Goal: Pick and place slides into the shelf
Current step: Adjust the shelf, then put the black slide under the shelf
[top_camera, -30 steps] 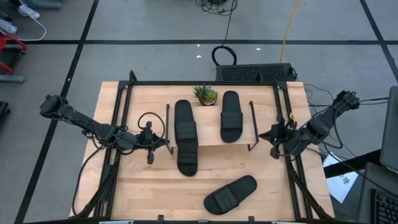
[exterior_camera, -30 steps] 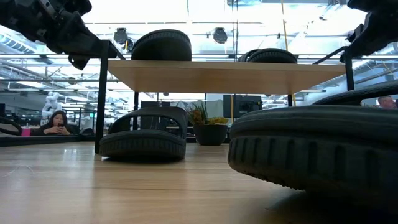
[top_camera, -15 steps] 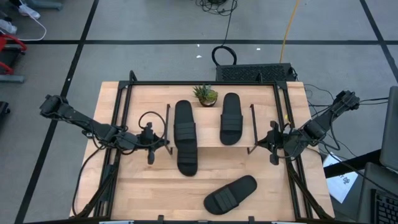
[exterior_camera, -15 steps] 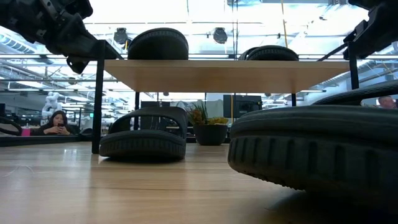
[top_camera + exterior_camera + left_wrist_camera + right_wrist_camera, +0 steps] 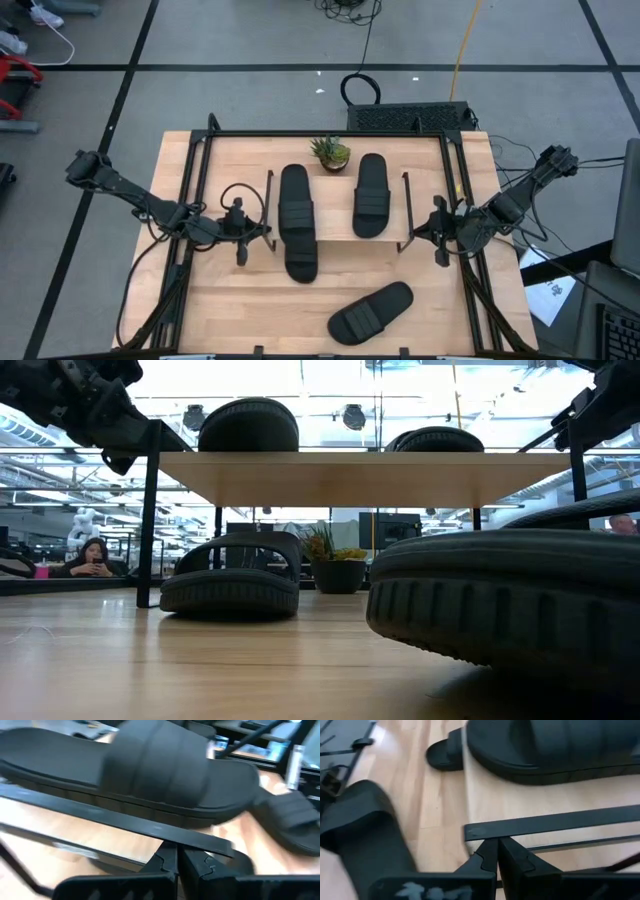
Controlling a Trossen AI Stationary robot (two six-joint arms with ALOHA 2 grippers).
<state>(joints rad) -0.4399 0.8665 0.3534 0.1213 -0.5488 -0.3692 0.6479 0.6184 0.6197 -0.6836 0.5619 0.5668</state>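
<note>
The shelf (image 5: 340,205) stands a little past the middle of the desk (image 5: 230,310), its light plank top carried between thin black side frames. Two slides lie lengthwise on that plank: the left slide (image 5: 297,198) near its 9 o'clock edge and the right slide (image 5: 370,193) toward 3 o'clock. Below the left one, a third slide (image 5: 300,258) pokes out from under the shelf's 6 o'clock edge, resting on the desk. The fourth slide (image 5: 370,312) lies apart, slanted on the desk at about 5 o'clock from the shelf. A small potted plant (image 5: 331,152) sits at the shelf's 12 o'clock edge, between the two upper slides. The left tool (image 5: 243,231) is at the shelf's 9 o'clock side frame; in its wrist view the fingers (image 5: 167,865) are pressed together, their tips against the flat black bar of that frame. The right tool (image 5: 441,231) is at the 3 o'clock side frame, likewise shut, its tips against the frame's black bar. In the low view a person (image 5: 92,558) sits far off in the room behind.
</note>
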